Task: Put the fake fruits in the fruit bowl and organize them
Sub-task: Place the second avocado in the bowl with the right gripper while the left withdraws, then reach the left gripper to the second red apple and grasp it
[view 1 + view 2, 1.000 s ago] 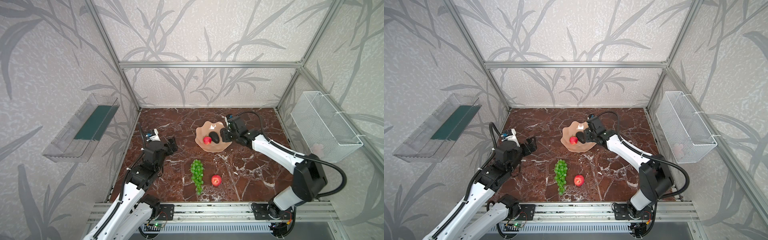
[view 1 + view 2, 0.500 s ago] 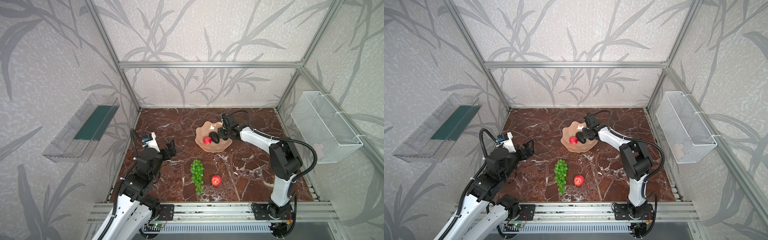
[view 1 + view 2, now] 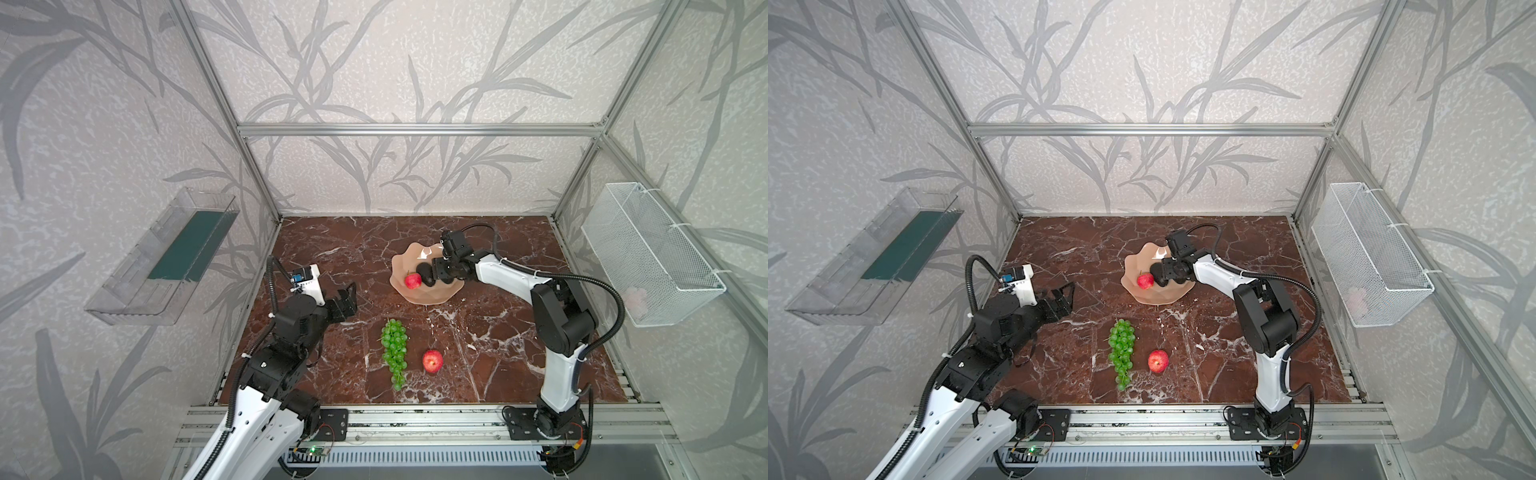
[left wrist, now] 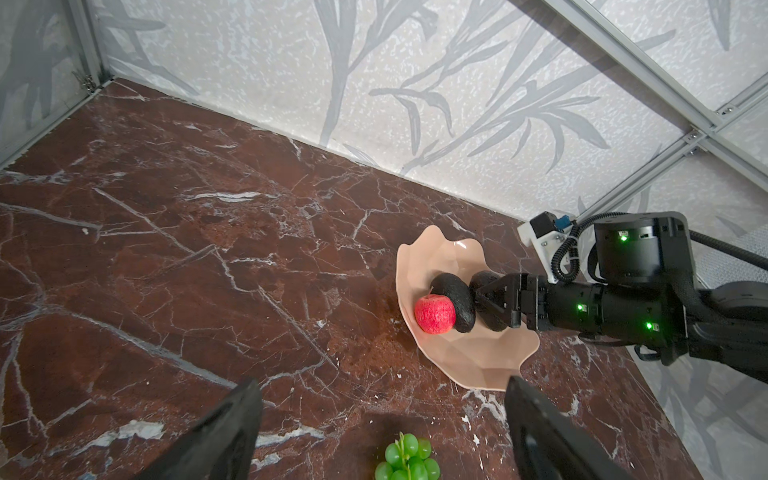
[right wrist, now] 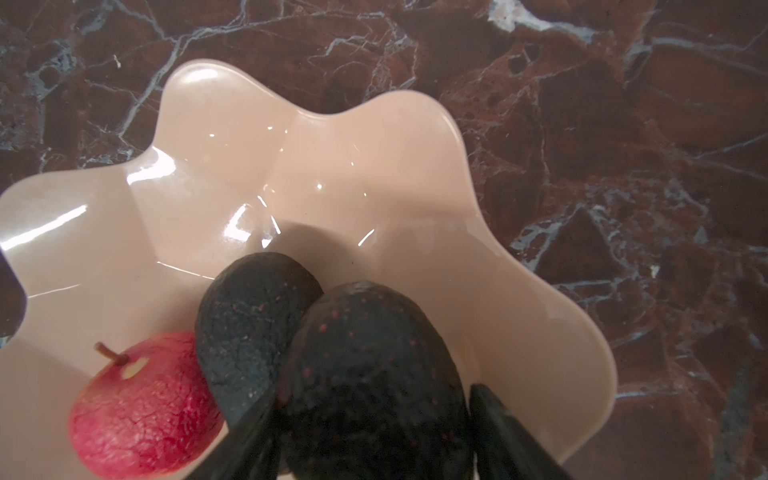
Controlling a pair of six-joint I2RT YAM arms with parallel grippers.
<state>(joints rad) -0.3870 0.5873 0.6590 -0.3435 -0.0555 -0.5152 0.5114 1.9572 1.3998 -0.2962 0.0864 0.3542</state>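
Grey leaf-patterned walls point(image 3: 374, 62) and aluminium frame point(image 3: 415, 129) enclose a red-brown marble tabletop point(image 3: 498, 353).

The left arm point(image 3: 257, 415) and right arm point(image 3: 559, 374) share white link shells and black cylindrical joint housings. Black corrugated cable point(image 3: 602, 284) loops along each. A white camera bracket point(image 3: 309, 284) with a blue connector sits at each wrist. Small green lights point(image 4: 579, 308) dot the right arm's black wrist housing. Black base plates point(image 3: 536, 424) anchor both.
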